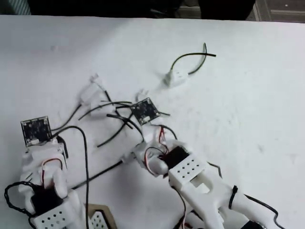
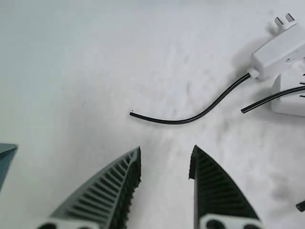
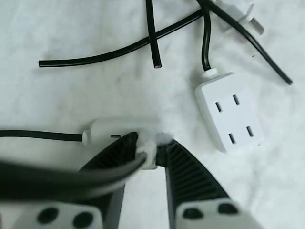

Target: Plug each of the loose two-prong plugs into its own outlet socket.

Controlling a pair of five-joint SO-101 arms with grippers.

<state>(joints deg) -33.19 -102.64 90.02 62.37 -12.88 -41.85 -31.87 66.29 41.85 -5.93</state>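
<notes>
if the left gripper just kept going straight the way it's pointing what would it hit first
Probably the thin black cable lying across the path ahead of the left gripper, the one running to a white plug. Height is unclear, so the open fingers might pass over it.

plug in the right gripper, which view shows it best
Right wrist view: the plug sits close up in the right gripper, cord trailing away. The high view shows it small, beside the arm.
</notes>
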